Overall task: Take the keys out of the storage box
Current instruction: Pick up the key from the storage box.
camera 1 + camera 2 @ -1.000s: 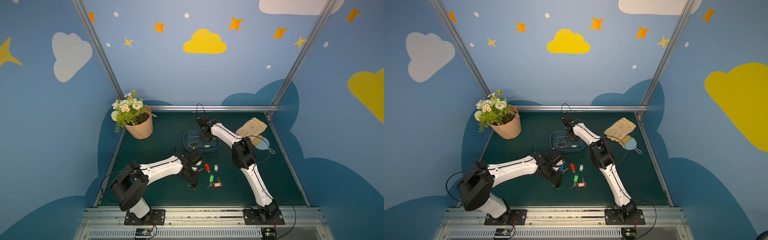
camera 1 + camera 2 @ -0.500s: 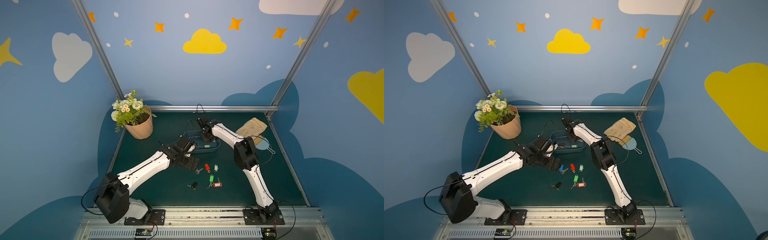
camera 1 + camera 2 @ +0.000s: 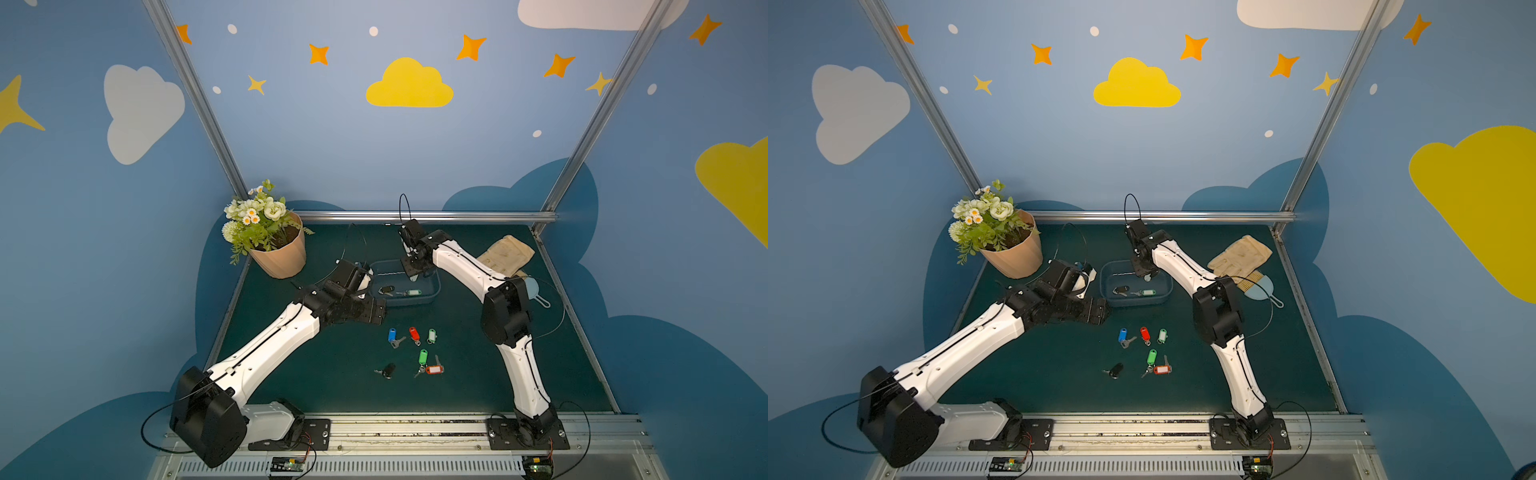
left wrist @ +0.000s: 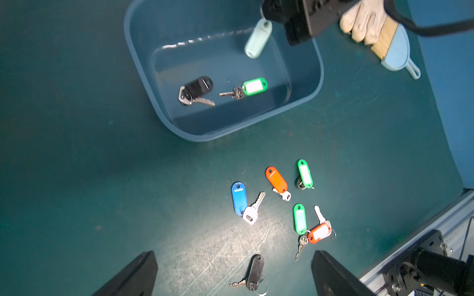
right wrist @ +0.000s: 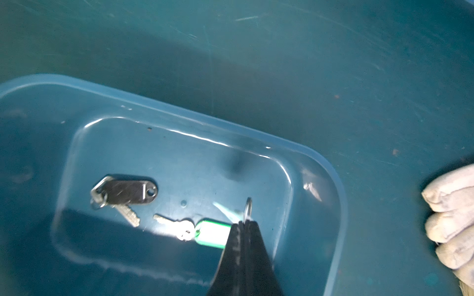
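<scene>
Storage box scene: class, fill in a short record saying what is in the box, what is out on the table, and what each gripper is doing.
In the storage box: black-tag key, green-tag key
Held over the box: pale mint-tag key, by its ring
Right gripper: shut on pale mint-tag key
Left gripper: open, empty, above the table
Out on the table: six tagged keys
</scene>
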`<action>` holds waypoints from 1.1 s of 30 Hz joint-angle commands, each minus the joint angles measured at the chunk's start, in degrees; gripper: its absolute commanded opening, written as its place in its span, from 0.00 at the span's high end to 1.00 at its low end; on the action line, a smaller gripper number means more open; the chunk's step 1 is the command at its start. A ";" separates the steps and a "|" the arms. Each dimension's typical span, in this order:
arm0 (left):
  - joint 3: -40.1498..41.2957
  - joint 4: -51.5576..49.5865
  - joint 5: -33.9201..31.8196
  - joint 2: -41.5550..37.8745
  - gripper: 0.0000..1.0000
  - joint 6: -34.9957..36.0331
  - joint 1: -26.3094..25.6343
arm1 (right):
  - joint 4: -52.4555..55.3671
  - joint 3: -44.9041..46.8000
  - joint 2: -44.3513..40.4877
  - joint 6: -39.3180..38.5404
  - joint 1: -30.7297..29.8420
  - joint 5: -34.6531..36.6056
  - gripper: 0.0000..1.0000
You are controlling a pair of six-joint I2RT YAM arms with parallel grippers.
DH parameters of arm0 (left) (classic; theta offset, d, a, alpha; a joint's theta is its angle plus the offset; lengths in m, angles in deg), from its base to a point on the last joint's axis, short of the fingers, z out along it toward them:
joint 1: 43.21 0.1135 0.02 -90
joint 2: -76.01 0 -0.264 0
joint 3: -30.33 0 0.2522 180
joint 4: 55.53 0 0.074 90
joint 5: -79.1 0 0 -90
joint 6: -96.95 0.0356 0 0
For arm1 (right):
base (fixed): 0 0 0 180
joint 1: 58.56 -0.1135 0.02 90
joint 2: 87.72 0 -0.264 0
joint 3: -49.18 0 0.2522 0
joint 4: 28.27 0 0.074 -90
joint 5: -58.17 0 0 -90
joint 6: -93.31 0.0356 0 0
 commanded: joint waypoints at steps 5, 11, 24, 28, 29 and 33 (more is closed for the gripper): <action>-5.56 7.64 3.34 2.66 0.00 -5.15 4.39 | -0.19 2.21 -5.76 -0.39 0.40 -4.42 1.00; -5.92 7.75 1.29 2.70 0.00 -6.19 4.48 | -0.34 1.05 -6.25 -0.12 0.80 -7.01 1.00; -12.93 6.67 2.67 9.72 0.00 0.41 5.47 | -0.12 3.28 -15.08 -0.12 2.16 -14.29 1.00; -16.45 6.95 6.55 13.81 0.00 2.51 6.00 | -0.12 6.04 -18.29 0.61 2.62 -19.86 1.00; -17.11 6.92 6.97 14.62 0.00 2.97 6.00 | -0.10 6.71 -18.97 -0.85 2.77 -22.56 1.00; -18.71 7.90 9.13 17.13 0.00 3.53 6.97 | 0.36 11.93 -24.07 -1.56 2.82 -32.95 1.00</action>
